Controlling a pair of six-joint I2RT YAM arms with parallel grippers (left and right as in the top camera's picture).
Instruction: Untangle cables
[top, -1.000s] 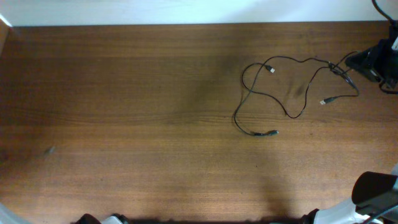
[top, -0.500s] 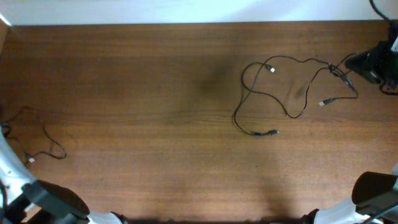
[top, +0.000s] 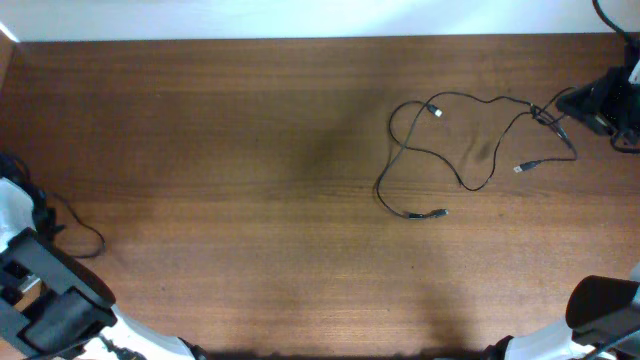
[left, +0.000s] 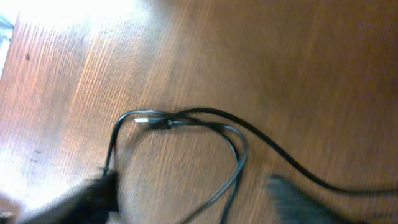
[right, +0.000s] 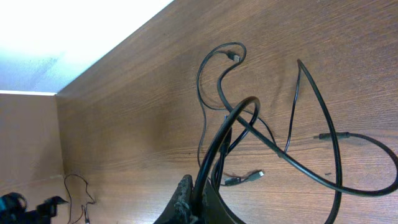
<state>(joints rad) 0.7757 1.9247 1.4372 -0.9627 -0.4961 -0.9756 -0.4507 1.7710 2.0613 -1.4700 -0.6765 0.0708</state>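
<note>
Black cables (top: 436, 212) are lying stretched toward nine o'clock from my right claw (top: 558, 104), which is pinching one loop, while my far-off left claw is open and holds nothing.

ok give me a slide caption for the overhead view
right claw holding a loose tangle of black cables on a wooden table, left arm beside another cable
</note>
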